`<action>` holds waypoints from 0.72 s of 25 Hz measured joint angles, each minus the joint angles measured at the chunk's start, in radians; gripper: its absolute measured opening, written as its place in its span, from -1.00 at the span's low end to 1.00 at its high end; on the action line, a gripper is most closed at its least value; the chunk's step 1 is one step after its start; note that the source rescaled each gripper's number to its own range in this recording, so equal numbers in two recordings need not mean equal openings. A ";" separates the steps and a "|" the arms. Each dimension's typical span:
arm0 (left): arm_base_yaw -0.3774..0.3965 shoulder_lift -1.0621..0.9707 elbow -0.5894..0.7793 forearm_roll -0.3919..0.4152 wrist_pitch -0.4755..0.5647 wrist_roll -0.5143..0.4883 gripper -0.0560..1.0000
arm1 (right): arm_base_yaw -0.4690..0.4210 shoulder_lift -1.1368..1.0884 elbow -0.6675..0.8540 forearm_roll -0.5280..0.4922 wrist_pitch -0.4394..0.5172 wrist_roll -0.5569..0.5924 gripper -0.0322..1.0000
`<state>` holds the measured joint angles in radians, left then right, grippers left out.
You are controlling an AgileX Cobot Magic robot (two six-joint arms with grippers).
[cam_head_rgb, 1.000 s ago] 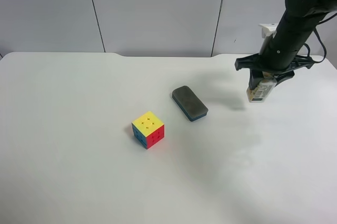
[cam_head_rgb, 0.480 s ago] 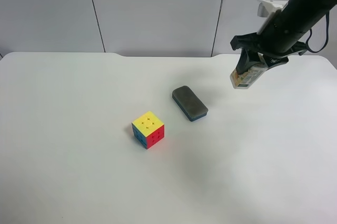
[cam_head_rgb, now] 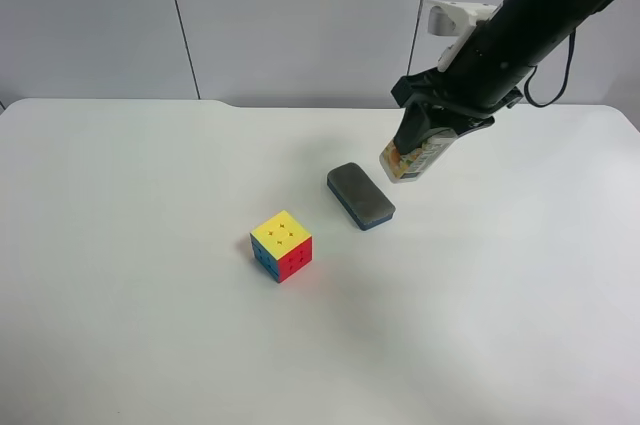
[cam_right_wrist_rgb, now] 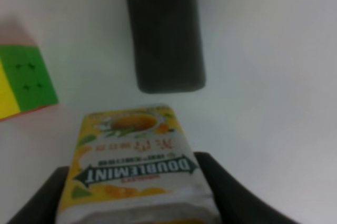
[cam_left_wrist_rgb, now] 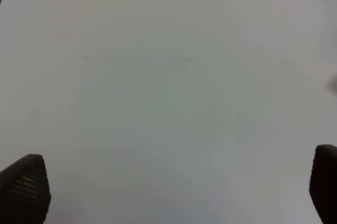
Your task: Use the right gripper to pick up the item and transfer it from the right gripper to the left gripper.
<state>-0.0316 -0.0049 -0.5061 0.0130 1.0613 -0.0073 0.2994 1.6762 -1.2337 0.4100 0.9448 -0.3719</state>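
The item point(cam_head_rgb: 413, 158), a small white carton with orange fruit print and green lettering, hangs tilted in the air in my right gripper point(cam_head_rgb: 425, 141), just right of the dark grey eraser block point(cam_head_rgb: 360, 195). The right wrist view shows the carton point(cam_right_wrist_rgb: 138, 168) clamped between the two black fingers point(cam_right_wrist_rgb: 221, 192), above the eraser point(cam_right_wrist_rgb: 164, 29). The glossy black arm with a white block point(cam_head_rgb: 447, 17) comes from the upper right. My left gripper point(cam_left_wrist_rgb: 174, 192) is open and empty over bare white table; only its two dark fingertips point(cam_left_wrist_rgb: 23, 187) show. It does not appear in the exterior high view.
A multicoloured puzzle cube point(cam_head_rgb: 281, 245) stands on the white table point(cam_head_rgb: 150, 325) left of the eraser; it also shows in the right wrist view point(cam_right_wrist_rgb: 23, 79). Grey wall panels stand behind the table's far edge.
My right gripper has lifted the carton off the table at the right and carried it up and leftward to beside the eraser. The cube and eraser have not moved.
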 joint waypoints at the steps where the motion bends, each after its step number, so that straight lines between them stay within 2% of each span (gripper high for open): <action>1: 0.000 0.000 0.000 0.000 0.000 0.000 1.00 | 0.013 0.000 0.000 0.008 0.000 -0.011 -0.93; 8: 0.000 0.025 0.000 -0.013 -0.001 0.034 1.00 | 0.092 0.000 0.000 0.099 0.000 -0.099 -0.93; 15: 0.000 0.169 -0.005 -0.129 0.001 0.218 1.00 | 0.197 0.000 0.000 0.126 0.000 -0.158 -0.93; 18: -0.020 0.233 -0.022 -0.174 0.000 0.265 1.00 | 0.240 0.000 0.000 0.126 0.000 -0.167 -0.93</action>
<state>-0.0515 0.2276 -0.5283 -0.1609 1.0608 0.2577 0.5396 1.6762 -1.2337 0.5363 0.9448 -0.5389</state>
